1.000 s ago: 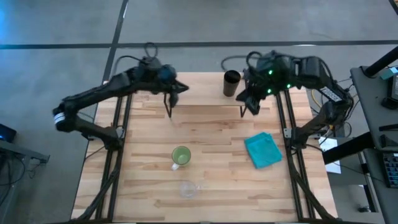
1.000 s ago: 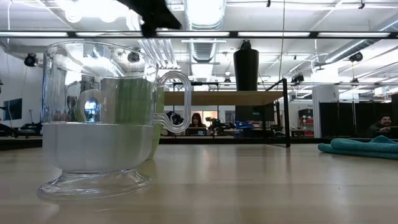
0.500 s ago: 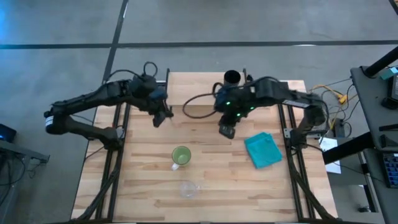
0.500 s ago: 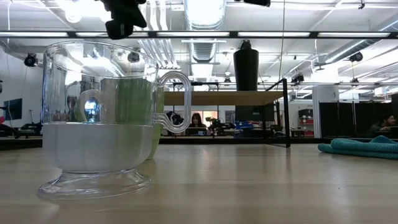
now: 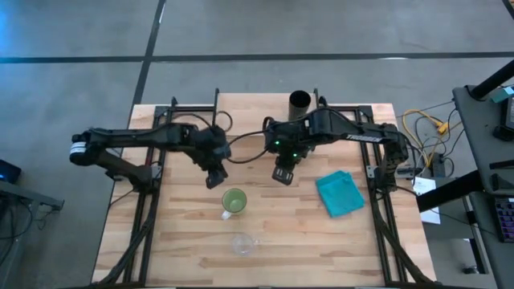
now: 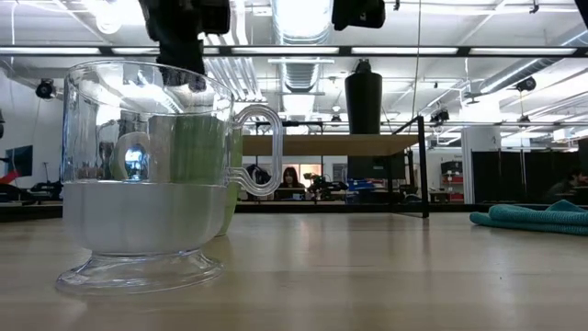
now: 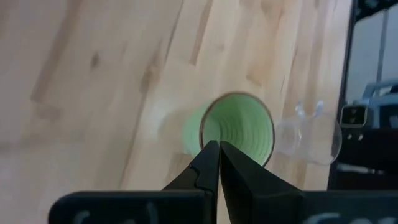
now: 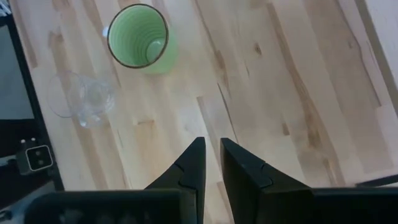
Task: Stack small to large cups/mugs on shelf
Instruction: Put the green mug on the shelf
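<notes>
The green mug (image 5: 234,201) stands upright on the table's middle, and its open mouth shows in both wrist views (image 7: 239,130) (image 8: 138,35). The clear glass cup (image 5: 243,242) stands nearer the near edge and fills the left of the low view (image 6: 147,175). The black cup (image 5: 299,102) stands on the shelf (image 6: 322,144) at the far edge. My left gripper (image 5: 213,178) is shut and hangs in the air just far-left of the mug (image 7: 217,147). My right gripper (image 5: 281,172), far-right of the mug, has its fingers almost together (image 8: 211,144).
A teal folded cloth (image 5: 340,193) lies on the table's right side, also visible low in the low view (image 6: 533,218). Black frame rails run along both table sides. Bare wood lies between the mug and the cloth.
Both arms have swung from the far edge toward the table's middle and come lower. My left gripper has moved nearward toward the green mug. My right gripper has moved left and nearward, away from the black cup. The cups have stayed where they were.
</notes>
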Robot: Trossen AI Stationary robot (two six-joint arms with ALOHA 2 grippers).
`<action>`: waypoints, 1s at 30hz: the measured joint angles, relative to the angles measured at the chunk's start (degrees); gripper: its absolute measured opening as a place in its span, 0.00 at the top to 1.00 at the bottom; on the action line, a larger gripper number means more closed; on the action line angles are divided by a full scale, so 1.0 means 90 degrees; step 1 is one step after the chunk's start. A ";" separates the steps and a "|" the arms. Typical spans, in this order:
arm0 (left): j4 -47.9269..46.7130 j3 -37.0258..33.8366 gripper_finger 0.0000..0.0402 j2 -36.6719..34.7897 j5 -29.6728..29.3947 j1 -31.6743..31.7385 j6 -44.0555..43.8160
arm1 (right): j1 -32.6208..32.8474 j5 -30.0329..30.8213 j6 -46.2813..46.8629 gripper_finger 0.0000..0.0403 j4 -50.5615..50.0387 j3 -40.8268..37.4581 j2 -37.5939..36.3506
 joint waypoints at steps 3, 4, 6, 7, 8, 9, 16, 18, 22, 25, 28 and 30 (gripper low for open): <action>0.0058 -0.0080 1.00 0.0223 0.0000 -0.0169 0.0000 | 0.0026 -0.0008 0.0000 0.89 0.0002 0.0000 -0.0007; 0.0058 -0.0083 1.00 0.0301 0.0001 -0.0207 0.0000 | 0.0026 -0.0008 0.0000 0.89 0.0002 0.0003 -0.0007; 0.0076 -0.0086 1.00 0.0453 0.0002 -0.0276 -0.0002 | 0.0026 -0.0008 0.0002 0.89 0.0006 0.0019 -0.0012; 0.0092 -0.0083 1.00 0.0523 0.0002 -0.0302 -0.0002 | 0.0026 -0.0008 0.0002 0.89 0.0004 0.0019 -0.0011; 0.0106 -0.0083 1.00 0.0596 0.0003 -0.0327 -0.0005 | 0.0026 -0.0008 0.0002 0.89 0.0001 0.0019 -0.0012; 0.0121 -0.0083 1.00 0.0661 0.0013 -0.0351 -0.0013 | 0.0026 -0.0008 0.0002 0.89 0.0002 0.0019 -0.0012; 0.0186 -0.0083 1.00 0.1148 0.0095 -0.0547 -0.0145 | 0.0026 -0.0008 0.0002 0.88 -0.0013 0.0022 -0.0017; 0.0219 -0.0083 1.00 0.1248 0.0097 -0.0574 -0.0141 | 0.0026 -0.0008 0.0000 0.88 -0.0034 0.0022 -0.0026; 0.0274 -0.0074 1.00 0.1345 0.0095 -0.0574 -0.0127 | 0.0026 -0.0008 0.0000 0.88 -0.0052 0.0024 -0.0036; 0.0334 -0.0074 1.00 0.1381 0.0095 -0.0574 -0.0109 | 0.0026 -0.0008 -0.0003 0.88 -0.0056 0.0024 -0.0036; 0.0351 -0.0071 1.00 0.1377 0.0093 -0.0574 -0.0109 | 0.0026 -0.0008 -0.0002 0.88 -0.0056 0.0024 -0.0036; 0.0363 -0.0071 1.00 0.1333 0.0087 -0.0574 -0.0104 | 0.0026 -0.0006 -0.0004 0.88 -0.0056 0.0024 -0.0036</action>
